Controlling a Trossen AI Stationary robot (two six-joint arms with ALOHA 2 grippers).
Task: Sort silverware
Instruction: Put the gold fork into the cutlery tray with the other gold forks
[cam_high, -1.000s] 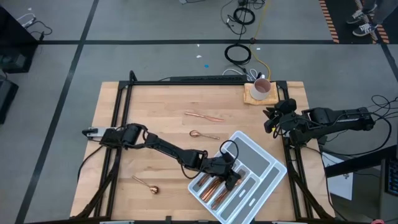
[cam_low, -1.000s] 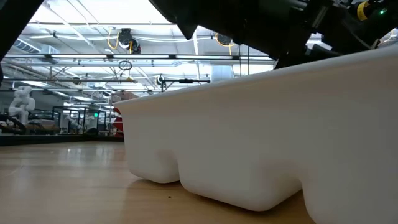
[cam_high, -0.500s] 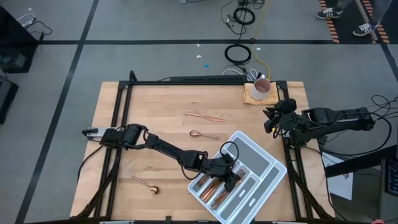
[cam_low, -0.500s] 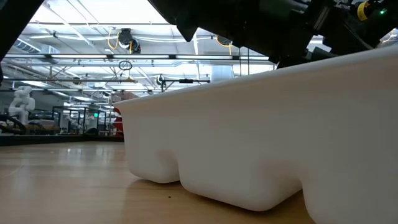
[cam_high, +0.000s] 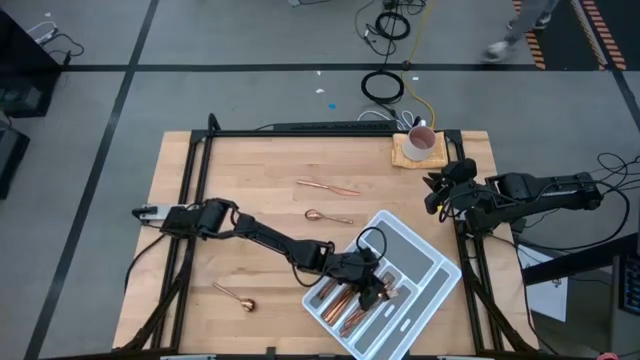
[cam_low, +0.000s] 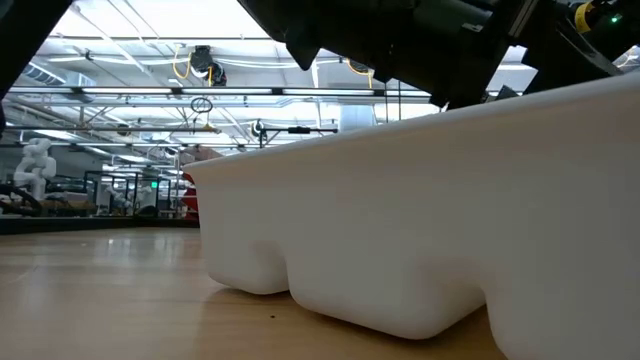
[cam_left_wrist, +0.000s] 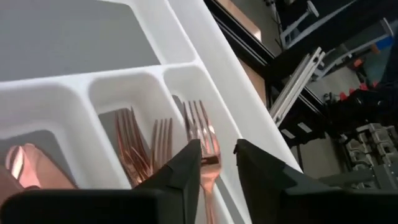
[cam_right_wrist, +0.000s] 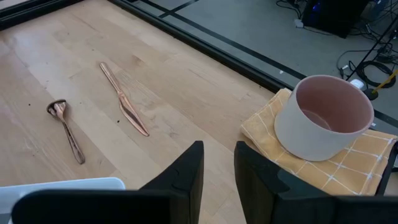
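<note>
My left gripper (cam_high: 378, 292) hangs low over the grey-white divided tray (cam_high: 420, 262), its fingers a little apart. In the left wrist view it (cam_left_wrist: 217, 146) stands on either side of a copper fork (cam_left_wrist: 200, 127), which lies in a narrow compartment next to two more forks (cam_left_wrist: 134, 143). Copper spoons (cam_left_wrist: 25, 165) fill the neighbouring slot. Still lying flat on the table are a knife (cam_high: 327, 185), a spoon (cam_high: 325, 216) and another spoon (cam_high: 236, 297). My right gripper (cam_high: 432, 195) waits at the table's right edge with a small gap between its fingers (cam_right_wrist: 217, 149). My left gripper has the fork's neck (cam_left_wrist: 208, 167) between its fingers, which come slanting down from above and lie along the fork. The gap looks wider than the neck, and I cannot tell whether either finger touches it. The fork's head rests on the compartment floor.
A pink cup (cam_high: 421, 142) sits on a yellow cloth (cam_right_wrist: 267, 134) at the far right corner. The tray wall (cam_low: 420, 230) fills the low view. A black frame rail (cam_high: 330, 131) runs along the far edge. Bare wood lies at the table's left and centre.
In the high view a copper fork now shows in the tray just right of my left gripper, where none showed before. The gripper itself has barely shifted.
</note>
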